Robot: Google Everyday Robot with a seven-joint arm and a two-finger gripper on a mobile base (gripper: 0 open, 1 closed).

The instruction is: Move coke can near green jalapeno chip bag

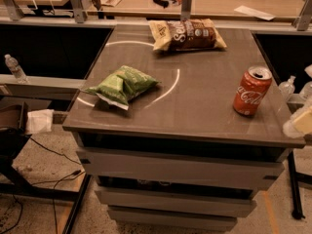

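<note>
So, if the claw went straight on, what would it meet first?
Probably nothing on the table; the coke can is upright beside the claw at the table's right edge; nothing lies between them. Its heading is unclear, since little of it shows.

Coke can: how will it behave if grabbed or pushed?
The coke can stands upright, so a high push could tip it; its round body would then likely roll. Its smooth metal side may be slippery. The gripper is at the picture's right edge, apart from it.
</note>
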